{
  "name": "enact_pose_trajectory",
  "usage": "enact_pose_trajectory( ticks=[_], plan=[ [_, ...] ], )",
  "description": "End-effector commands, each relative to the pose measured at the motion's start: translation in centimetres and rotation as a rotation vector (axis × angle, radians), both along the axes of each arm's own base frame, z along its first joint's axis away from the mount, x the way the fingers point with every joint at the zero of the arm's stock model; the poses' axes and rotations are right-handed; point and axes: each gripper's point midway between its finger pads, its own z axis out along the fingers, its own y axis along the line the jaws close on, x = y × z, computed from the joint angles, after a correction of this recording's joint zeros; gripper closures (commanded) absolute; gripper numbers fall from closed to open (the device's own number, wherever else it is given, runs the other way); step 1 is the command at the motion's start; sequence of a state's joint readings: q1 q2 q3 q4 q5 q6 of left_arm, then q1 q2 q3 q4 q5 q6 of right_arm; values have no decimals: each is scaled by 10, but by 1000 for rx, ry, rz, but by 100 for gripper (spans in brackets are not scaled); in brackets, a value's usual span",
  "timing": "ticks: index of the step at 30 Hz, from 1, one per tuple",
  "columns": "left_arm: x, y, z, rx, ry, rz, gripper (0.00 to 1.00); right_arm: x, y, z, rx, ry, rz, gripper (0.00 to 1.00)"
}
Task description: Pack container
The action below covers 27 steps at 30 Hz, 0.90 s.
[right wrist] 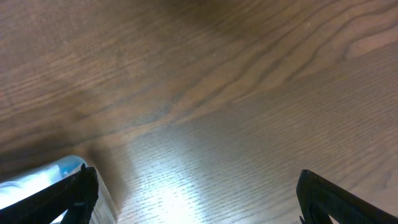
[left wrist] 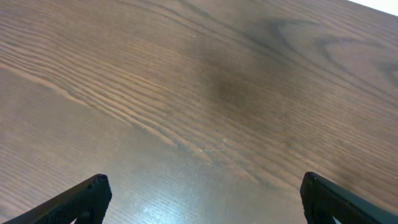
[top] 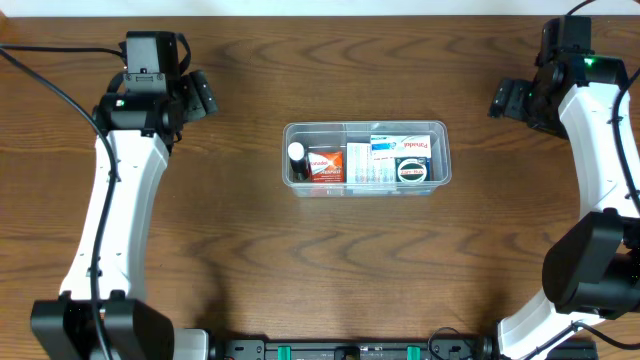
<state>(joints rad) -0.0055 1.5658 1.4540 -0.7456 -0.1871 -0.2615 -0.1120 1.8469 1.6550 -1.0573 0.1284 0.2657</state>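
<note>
The clear plastic container [top: 437, 128] sits in the middle of the table in the overhead view. Inside it lie a small dark bottle with a white cap [top: 297, 160], an orange-red packet [top: 325, 163], white packets [top: 368, 162], a blue-and-white box [top: 402, 146] and a dark round tin [top: 411, 171]. My left gripper [top: 203, 95] is open and empty at the far left, well away from the container; its view [left wrist: 202, 199] shows only bare wood. My right gripper [top: 505, 98] is open and empty at the far right [right wrist: 196, 196].
The table is dark wood [top: 320, 270]. A pale blue-white edge [right wrist: 37, 177] shows at the lower left of the right wrist view, beside the left finger; I cannot tell what it is.
</note>
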Motion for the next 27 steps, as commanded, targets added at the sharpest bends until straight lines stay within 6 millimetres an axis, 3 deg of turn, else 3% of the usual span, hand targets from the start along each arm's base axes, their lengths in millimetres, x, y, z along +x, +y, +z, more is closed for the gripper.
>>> enact_pose_trajectory(
  ticks=[1, 6, 9, 14, 20, 27],
  plan=[
    [-16, 2, 51, 7, -123, 1, 2, 0, -1, 8, -3, -12, 11, 1],
    [-56, 1, 129, 5, -344, -1, 2, -5, 10, 32, 30, -65, 61, 1],
    [-88, 1, 169, 5, -470, -1, 2, -9, 16, 64, 42, -158, 75, 1],
    [-137, 1, 203, 16, -578, -9, 2, -31, 28, 138, 39, -361, 104, 1],
    [-182, 2, 219, 16, -667, -8, 2, -100, 35, 233, -2, -631, 116, 1],
    [-221, 2, 235, 9, -775, -4, 2, -203, 45, 312, -55, -944, 128, 1]
  ],
)
